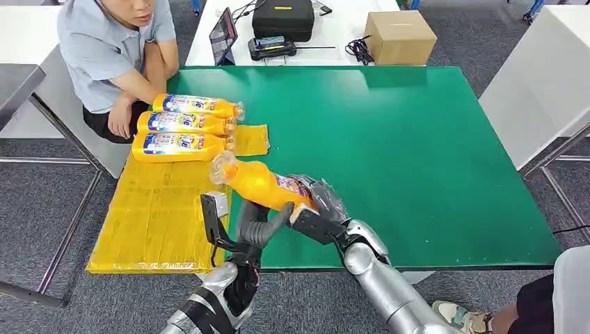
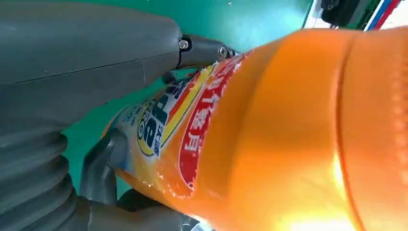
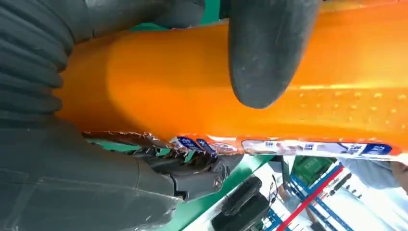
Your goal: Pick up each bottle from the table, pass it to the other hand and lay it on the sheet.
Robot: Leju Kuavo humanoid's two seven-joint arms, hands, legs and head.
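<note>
1. Three orange bottles already lie side by side on the yellow sheet, at its far end near the seated person.
2. A fourth orange bottle is held in the air just beside the sheet's near right edge, above the green desk, cap end pointing towards the sheet.
3. The right hand has its fingers wrapped around the bottle's base end.
4. The left hand reaches up under the bottle; its fingers grip it.
5. Judged from this, the handover is under way; laying this bottle down remains.
</note>
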